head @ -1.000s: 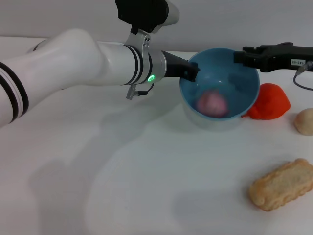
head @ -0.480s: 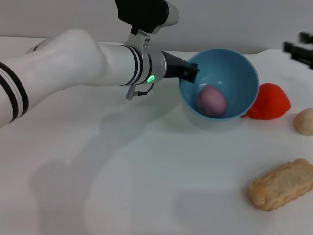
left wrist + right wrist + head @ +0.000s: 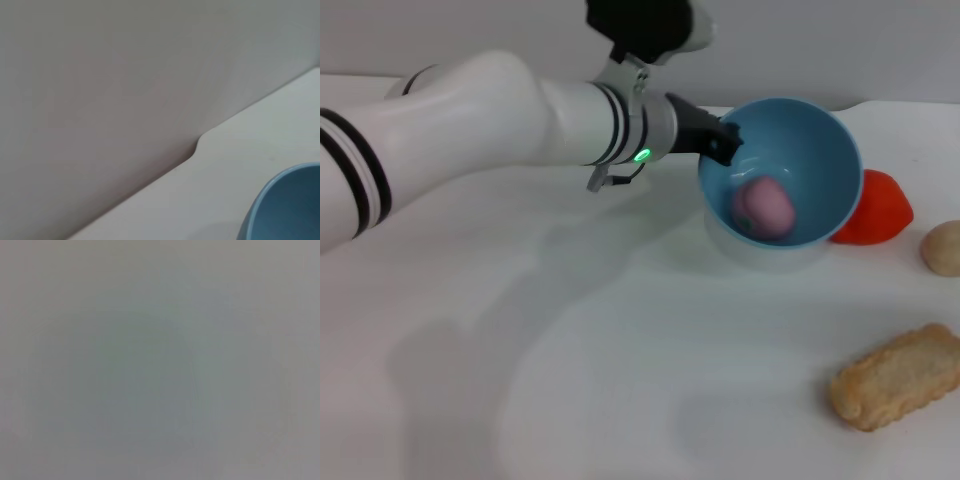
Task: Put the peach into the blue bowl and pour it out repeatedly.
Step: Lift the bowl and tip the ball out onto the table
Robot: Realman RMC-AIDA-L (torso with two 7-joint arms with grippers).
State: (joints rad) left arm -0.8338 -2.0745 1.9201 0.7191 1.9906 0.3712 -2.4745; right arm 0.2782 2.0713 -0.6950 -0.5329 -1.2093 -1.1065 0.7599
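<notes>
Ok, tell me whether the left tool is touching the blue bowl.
Touching. In the head view the left tool is clamped on the rim of the blue bowl, holding it tilted with the peach inside.

From the head we look down across the counter (image 3: pixel 620 380); our left wrist view shares the blue bowl (image 3: pixel 820 170) rim closely.

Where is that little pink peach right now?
In the head view, the peach lies inside the blue bowl, right of centre, which the left gripper grips by its rim; the red-orange fruit sits just beyond.
</notes>
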